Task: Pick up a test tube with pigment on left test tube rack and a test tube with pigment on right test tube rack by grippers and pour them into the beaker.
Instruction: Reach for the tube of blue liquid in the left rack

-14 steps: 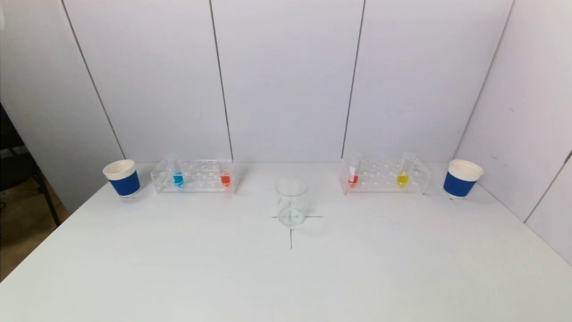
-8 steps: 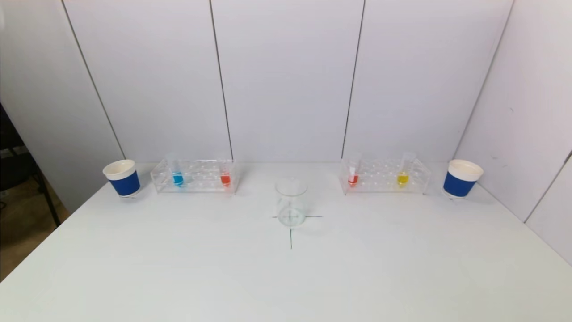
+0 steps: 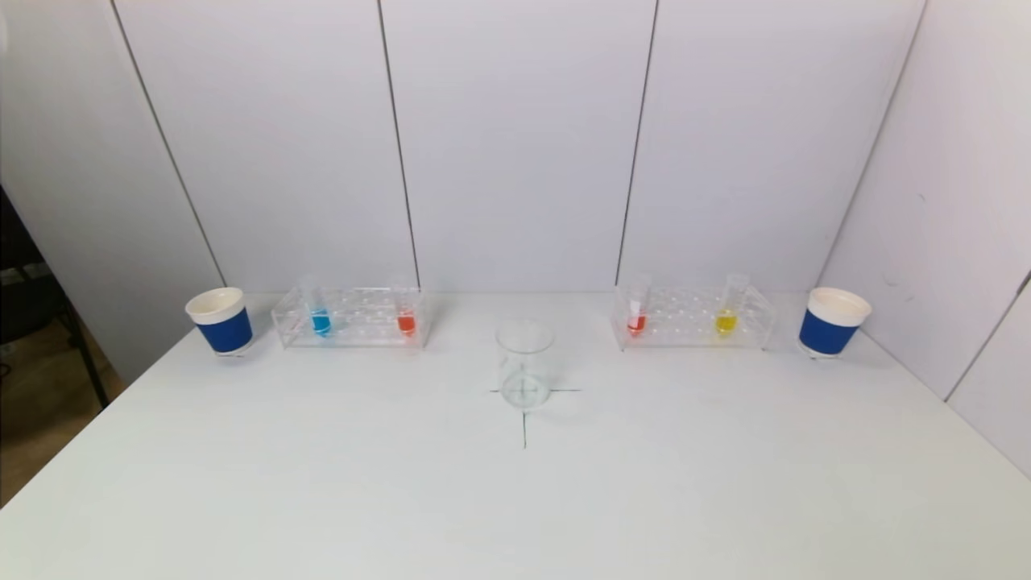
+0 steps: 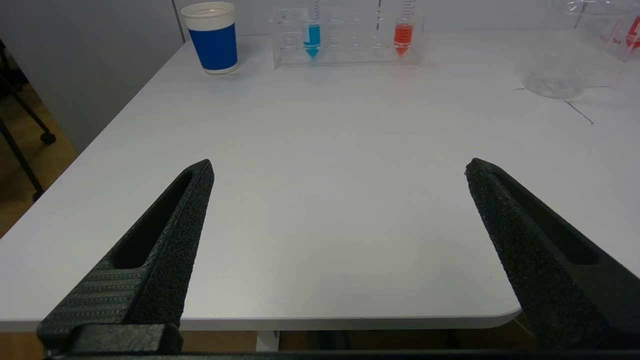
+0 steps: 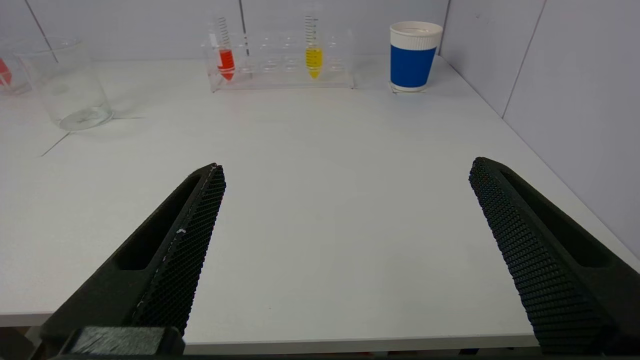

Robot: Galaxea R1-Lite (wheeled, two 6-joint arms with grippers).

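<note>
The clear left rack (image 3: 352, 316) stands at the back left with a blue-pigment tube (image 3: 320, 321) and an orange-red tube (image 3: 406, 322) upright in it. Over on the right, a second rack (image 3: 694, 316) holds a red tube (image 3: 636, 322) and a yellow tube (image 3: 726, 321). An empty glass beaker (image 3: 525, 364) sits on a cross mark mid-table. Neither arm shows in the head view. My left gripper (image 4: 339, 168) hangs open at the table's near edge, far from its rack (image 4: 347, 37). My right gripper (image 5: 346, 167) is likewise open and empty at the near edge, far from its rack (image 5: 280, 60).
A blue-sleeved white paper cup (image 3: 219, 320) stands left of the left rack, and another cup (image 3: 833, 321) right of the right rack. White wall panels close the back and right side. The table's left edge drops to the floor.
</note>
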